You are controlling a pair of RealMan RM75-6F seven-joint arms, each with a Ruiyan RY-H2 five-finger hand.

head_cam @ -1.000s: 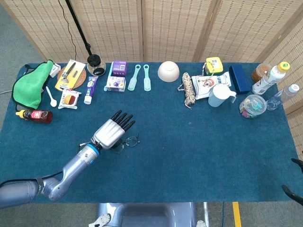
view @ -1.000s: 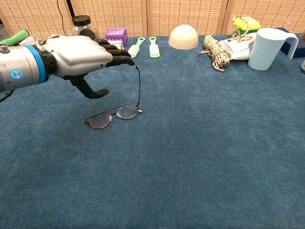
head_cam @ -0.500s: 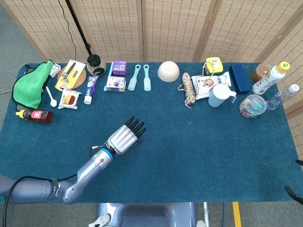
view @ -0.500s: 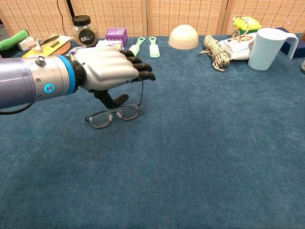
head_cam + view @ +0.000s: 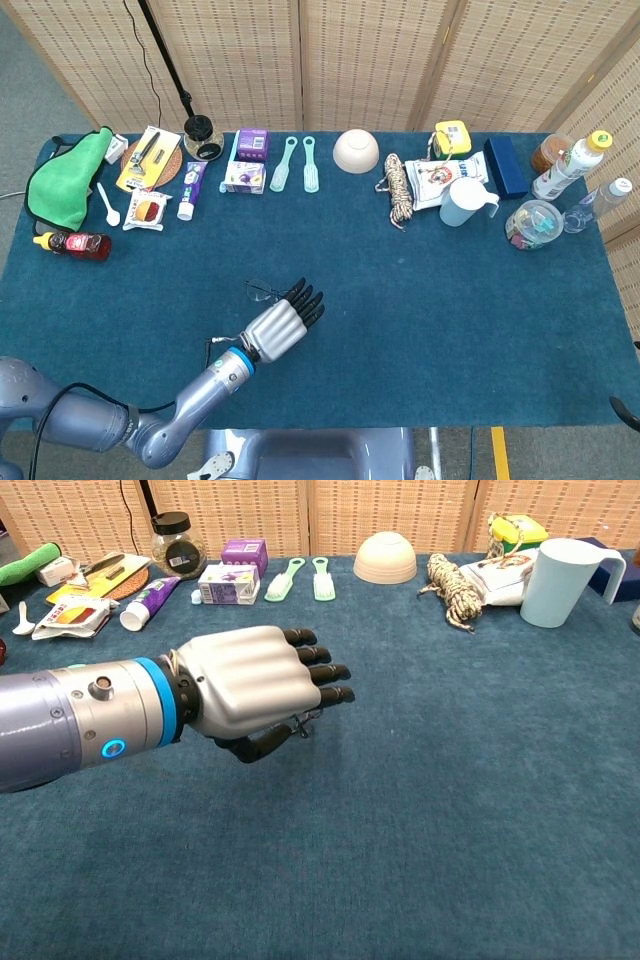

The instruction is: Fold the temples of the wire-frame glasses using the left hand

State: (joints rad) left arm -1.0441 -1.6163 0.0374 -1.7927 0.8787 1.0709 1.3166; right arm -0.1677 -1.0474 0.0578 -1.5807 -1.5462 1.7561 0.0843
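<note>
Mostly the left hand [image 5: 262, 685] is blocking the glasses [image 5: 262, 291] (grip indiscernible), lying mid-table. Two brushes [image 5: 296, 163] and one bowl [image 5: 356, 151] are sitting along the far edge.

Left hand [image 5: 255, 685] low over glasses [image 5: 303, 722], fingers [image 5: 325, 671] extended.

Even, bright indoor light from overhead, both views. Shadows soft and faint on the blue table cloth [image 5: 420, 300]. Mild sheen on the left hand [image 5: 255, 685] silver back and forearm in chest view, no harsh glare. Head view sharp across the table, slight wide-angle bend at edges. Chest view crisp, far items a bit softer.
</note>
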